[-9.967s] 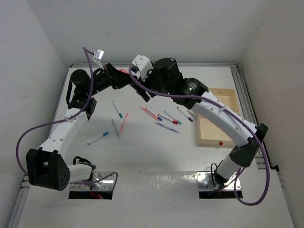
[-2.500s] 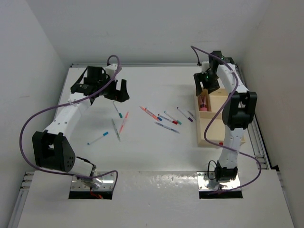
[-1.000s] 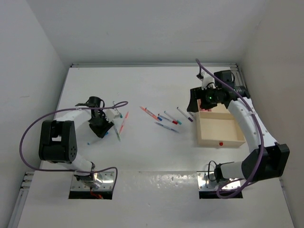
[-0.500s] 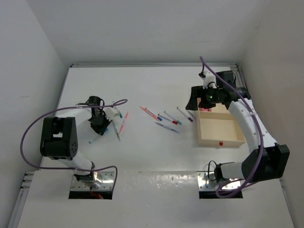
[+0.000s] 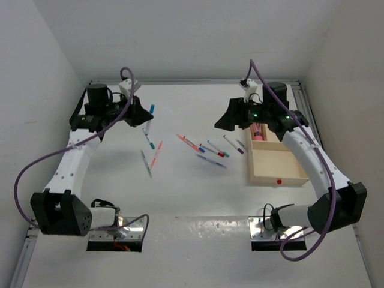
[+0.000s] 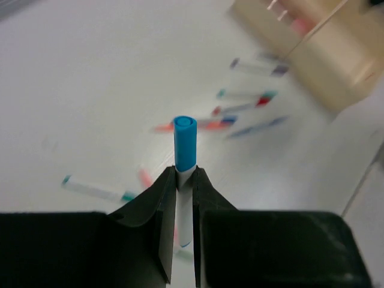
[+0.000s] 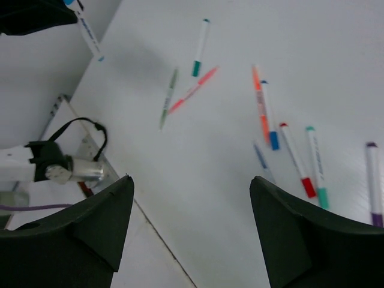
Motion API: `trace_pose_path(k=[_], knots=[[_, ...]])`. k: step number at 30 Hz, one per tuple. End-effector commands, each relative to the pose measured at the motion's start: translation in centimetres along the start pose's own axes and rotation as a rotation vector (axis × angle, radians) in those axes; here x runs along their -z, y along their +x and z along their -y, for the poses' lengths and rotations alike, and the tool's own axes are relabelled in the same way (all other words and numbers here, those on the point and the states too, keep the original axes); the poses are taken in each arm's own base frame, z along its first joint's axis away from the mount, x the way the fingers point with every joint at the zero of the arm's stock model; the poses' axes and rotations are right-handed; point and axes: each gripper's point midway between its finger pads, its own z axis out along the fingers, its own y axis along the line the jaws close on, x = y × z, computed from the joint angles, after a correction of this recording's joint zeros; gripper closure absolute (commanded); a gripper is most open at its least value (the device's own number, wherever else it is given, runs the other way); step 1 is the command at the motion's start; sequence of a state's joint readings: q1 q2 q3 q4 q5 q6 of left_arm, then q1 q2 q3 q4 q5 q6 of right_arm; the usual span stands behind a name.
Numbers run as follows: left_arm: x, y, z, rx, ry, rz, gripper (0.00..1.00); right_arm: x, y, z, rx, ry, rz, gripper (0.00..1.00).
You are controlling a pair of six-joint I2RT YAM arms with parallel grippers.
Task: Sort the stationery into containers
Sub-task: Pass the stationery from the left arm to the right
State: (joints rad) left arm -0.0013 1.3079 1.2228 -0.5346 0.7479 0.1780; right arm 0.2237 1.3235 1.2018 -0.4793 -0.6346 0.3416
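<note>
- Left gripper is up off the table, fingers pinched tight on a white pen with a blue cap. The cap pokes out past the fingertips, so this one is in transit.
- I'd call the step carrying: one pen is in hand on the far left, and the tray sits well away on the right side.
- The next move looks like a handover, with the right gripper closing on the pen before the left lets go. It's a thin pen held near one end, so it may tip on release.
- Right gripper hovers beside the tray's far end with fingers spread wide and nothing between them, looking down on the loose pens.
- Plenty is left to sort. A cluster of pens lies in the middle just beside the tray, with red, teal, blue and purple caps. Three more lie further left.
- In the tray, a pink pen sits in the small far section.
- The large near section shows bare wood, with a red dot on its near rim.
- The right arm covers part of the far end, so I can't tell what the other small section holds.
</note>
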Motion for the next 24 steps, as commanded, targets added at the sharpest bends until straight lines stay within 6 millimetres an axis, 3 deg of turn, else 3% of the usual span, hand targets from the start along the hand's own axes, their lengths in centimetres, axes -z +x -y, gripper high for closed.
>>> trace_pose_path(k=[1, 2, 3, 7, 12, 19, 24], knots=[[0.6, -4.7, 6.7, 0.191, 0.255, 0.195, 1.00, -0.9, -4.3, -5.6, 0.084, -0.166, 0.111, 0.23], [1.4, -7.2, 7.9, 0.138, 0.291, 0.299, 1.00, -1.2, -4.7, -6.3, 0.088, -0.191, 0.115, 0.21], [1.6, -7.7, 8.7, 0.221, 0.322, 0.317, 1.00, -1.9, -4.9, -6.8, 0.081, -0.210, 0.112, 0.20], [1.6, -9.0, 10.9, 0.304, 0.401, 0.369, 1.00, -3.1, -6.3, -11.1, 0.088, -0.345, 0.118, 0.18], [1.9, -10.3, 11.7, 0.386, 0.453, 0.431, 1.00, -4.4, -4.9, -14.1, 0.127, -0.412, 0.065, 0.19], [1.8, -10.3, 11.9, 0.427, 0.486, 0.452, 1.00, -6.9, -3.0, -15.0, 0.171, -0.415, 0.007, 0.27], [1.8, -10.6, 12.3, 0.423, 0.499, 0.453, 1.00, -7.9, -3.8, -16.4, 0.189, -0.442, 0.011, 0.30]])
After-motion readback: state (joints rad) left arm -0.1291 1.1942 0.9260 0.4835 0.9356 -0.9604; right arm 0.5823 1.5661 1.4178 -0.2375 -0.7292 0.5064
